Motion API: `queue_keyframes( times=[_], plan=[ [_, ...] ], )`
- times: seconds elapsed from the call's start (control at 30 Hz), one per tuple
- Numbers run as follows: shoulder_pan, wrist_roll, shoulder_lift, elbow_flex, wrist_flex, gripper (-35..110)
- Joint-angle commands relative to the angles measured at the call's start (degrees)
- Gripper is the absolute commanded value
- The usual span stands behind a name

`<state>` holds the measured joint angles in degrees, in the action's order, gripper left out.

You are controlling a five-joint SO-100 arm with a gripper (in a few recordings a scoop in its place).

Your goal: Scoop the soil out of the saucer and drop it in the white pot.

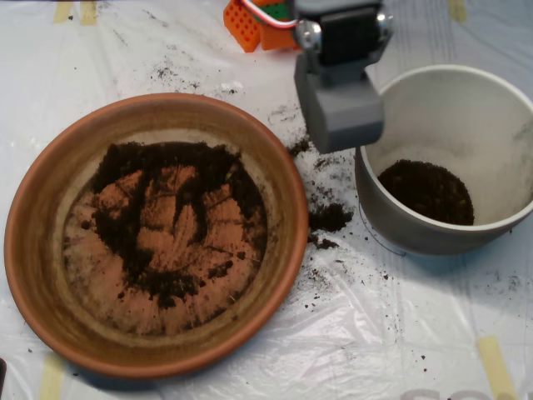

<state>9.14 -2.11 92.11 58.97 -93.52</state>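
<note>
The terracotta saucer (37, 250) takes up the left of the overhead view. Dark soil (179, 171) lies inside it as a thin smeared ring with bare clay showing through the middle. At the right stands the white pot (466, 92), with a small heap of soil (426, 192) on its floor. My grey scoop (340, 112) hangs between the two, over the pot's left rim and above the plastic sheet. From above it reads as one closed grey block, and its inside is hidden.
Spilled soil clumps (329, 218) lie on the white plastic sheet between saucer and pot, with finer crumbs scattered around. The orange arm parts (250, 23) sit at the top edge. Yellow tape strips (495, 367) hold the sheet down.
</note>
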Motion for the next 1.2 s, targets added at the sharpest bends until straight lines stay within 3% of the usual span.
queue_keyframes(
  times=[0.0,0.3,0.43,0.83,1.17],
  plan=[
    [7.12,0.35,-0.62,-11.34,-3.96,-1],
    [17.14,0.35,-4.57,-12.04,-4.48,0],
    [17.58,-1.23,-5.45,-11.34,-4.75,29],
    [18.11,-2.55,2.46,3.78,2.37,35],
    [16.61,-0.79,2.9,0.97,1.41,36]
  ],
)
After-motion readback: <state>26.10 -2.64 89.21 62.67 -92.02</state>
